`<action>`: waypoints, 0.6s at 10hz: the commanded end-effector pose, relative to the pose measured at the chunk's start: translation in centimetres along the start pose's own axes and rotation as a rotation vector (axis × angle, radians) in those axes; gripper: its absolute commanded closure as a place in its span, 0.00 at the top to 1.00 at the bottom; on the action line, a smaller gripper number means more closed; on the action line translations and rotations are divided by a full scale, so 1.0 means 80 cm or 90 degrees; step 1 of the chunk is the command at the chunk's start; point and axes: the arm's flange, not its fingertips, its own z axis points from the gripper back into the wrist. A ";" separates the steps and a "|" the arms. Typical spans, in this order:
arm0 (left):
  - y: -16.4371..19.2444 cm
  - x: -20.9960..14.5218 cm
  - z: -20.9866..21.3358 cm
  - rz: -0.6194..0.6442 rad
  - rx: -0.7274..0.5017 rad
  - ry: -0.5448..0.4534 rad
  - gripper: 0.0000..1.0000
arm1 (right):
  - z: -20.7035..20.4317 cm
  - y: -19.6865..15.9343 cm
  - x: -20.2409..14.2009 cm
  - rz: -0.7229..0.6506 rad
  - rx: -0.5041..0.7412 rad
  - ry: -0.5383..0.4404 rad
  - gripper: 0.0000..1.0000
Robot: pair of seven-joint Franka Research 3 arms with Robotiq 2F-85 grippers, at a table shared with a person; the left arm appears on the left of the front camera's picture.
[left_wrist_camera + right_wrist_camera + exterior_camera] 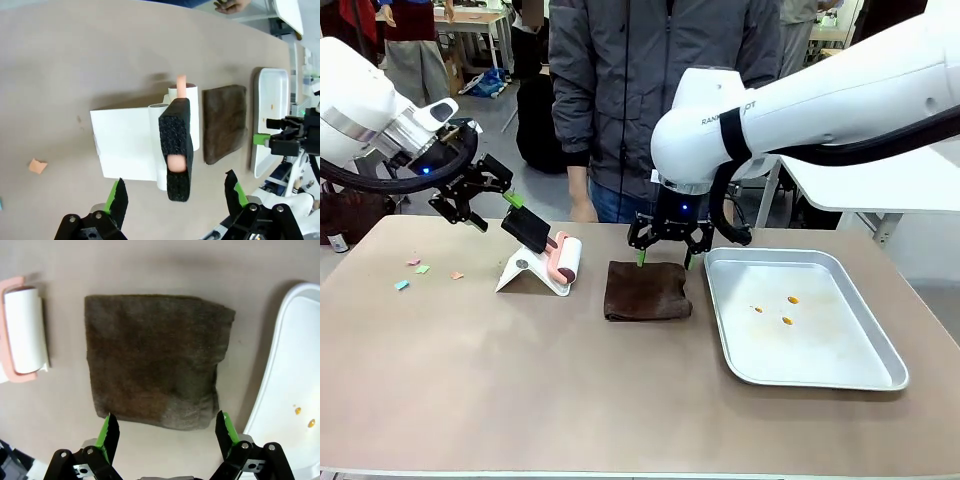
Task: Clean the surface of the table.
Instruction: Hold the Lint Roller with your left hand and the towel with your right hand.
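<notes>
Left fingers [119, 200] spread empty before lint roller [178, 145], right fingers [109, 436] spread empty above brown cloth [155, 375], tray [830, 340] beside

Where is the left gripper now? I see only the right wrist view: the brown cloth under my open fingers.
Observer: The left gripper is open, its fingers just short of the black handle of the lint roller.
Operator: Is any dirt outside my view?
Observer: Yes, small coloured scraps lie on the table, left of the roller's white stand.
Operator: Is somebody near?
Observer: A person in a grey jacket stands at the far side.
</notes>
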 end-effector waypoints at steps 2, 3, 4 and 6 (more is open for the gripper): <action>0.005 0.007 -0.002 -0.009 -0.053 0.004 1.00 | -0.008 0.019 0.029 -0.022 -0.078 0.029 1.00; 0.005 0.006 -0.004 -0.010 -0.066 0.002 1.00 | -0.013 0.020 0.031 -0.013 -0.090 0.033 1.00; 0.006 0.007 -0.007 -0.011 -0.070 0.006 1.00 | -0.019 0.018 0.037 -0.024 -0.115 0.036 1.00; 0.007 0.008 -0.010 -0.012 -0.065 0.013 1.00 | -0.029 0.018 0.046 -0.015 -0.122 0.040 1.00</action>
